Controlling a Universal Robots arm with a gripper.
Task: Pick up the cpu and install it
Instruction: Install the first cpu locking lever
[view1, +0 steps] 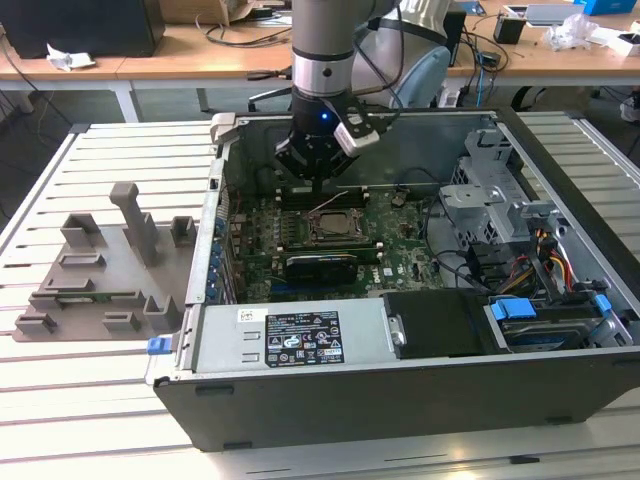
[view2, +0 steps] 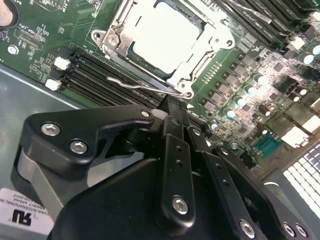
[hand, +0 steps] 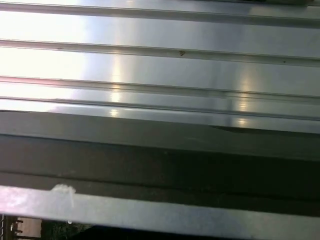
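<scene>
A slatted metal table (view1: 100, 400) carries an open computer case (view1: 400, 400) at the exterior view's centre. The cpu (view2: 162, 37) lies in the motherboard socket (view2: 200, 65), upper centre of the second wrist view. Just beside it, the gripper (view2: 172, 112) hangs with fingers together, empty.

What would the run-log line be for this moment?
gripper: shut, empty | cpu: seated in motherboard socket | gripper position: beside socket, inside computer case

Robotics lab or electronics workshop: open computer case (view1: 400, 300) laid on a slatted aluminium bench (view1: 60, 400), grey fixture tray (view1: 100, 270) at nine o'clock, wooden desks (view1: 150, 60) strewn with cables at twelve o'clock, robot arm (view1: 322, 60) overhead.
</scene>
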